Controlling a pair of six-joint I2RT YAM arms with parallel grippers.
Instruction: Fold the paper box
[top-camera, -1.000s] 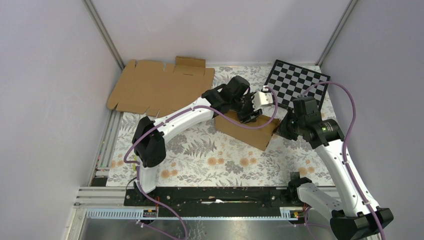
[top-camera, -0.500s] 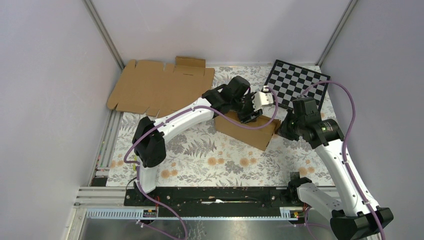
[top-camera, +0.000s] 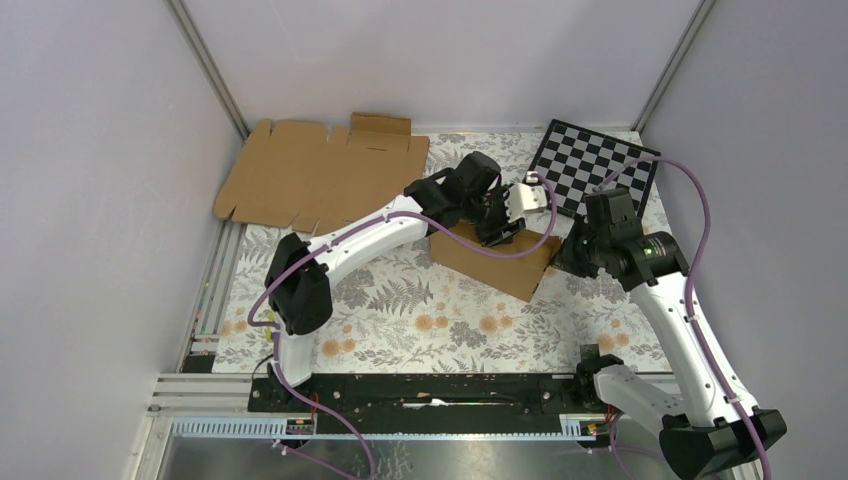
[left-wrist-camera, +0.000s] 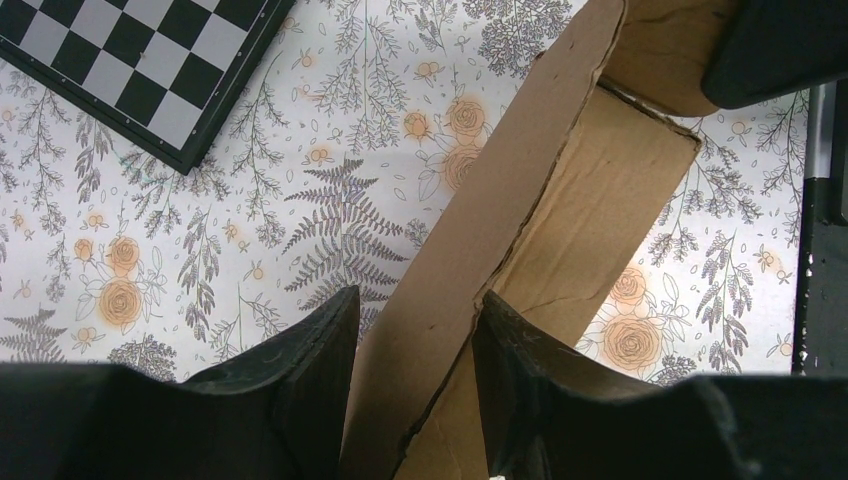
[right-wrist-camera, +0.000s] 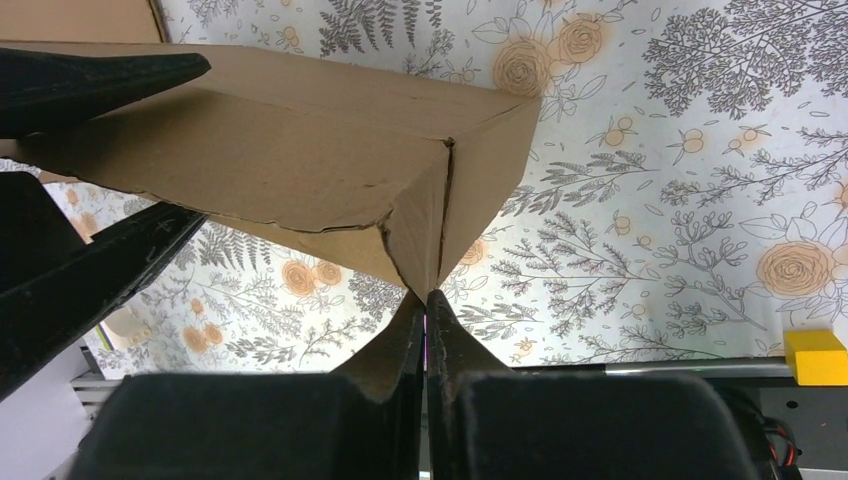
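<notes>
The paper box (top-camera: 490, 262), brown cardboard and partly folded, lies on the floral mat at mid-table. My left gripper (top-camera: 503, 226) reaches over its far side; in the left wrist view (left-wrist-camera: 415, 300) its fingers straddle an upright cardboard wall (left-wrist-camera: 500, 220) and stand part open around it. My right gripper (top-camera: 562, 258) is at the box's right corner; in the right wrist view (right-wrist-camera: 428, 295) its fingers are shut, their tips touching the box's corner edge (right-wrist-camera: 440, 220). The left fingers (right-wrist-camera: 100, 75) show around the box there.
A flat brown cardboard sheet (top-camera: 320, 175) lies at the back left. The checkerboard (top-camera: 595, 165) lies at the back right, close behind both grippers, and also shows in the left wrist view (left-wrist-camera: 130, 70). Grey walls enclose the table. A black rail (top-camera: 420, 390) runs along the near edge.
My right wrist has stayed still at the box's right corner. The left arm and the box have barely moved.
</notes>
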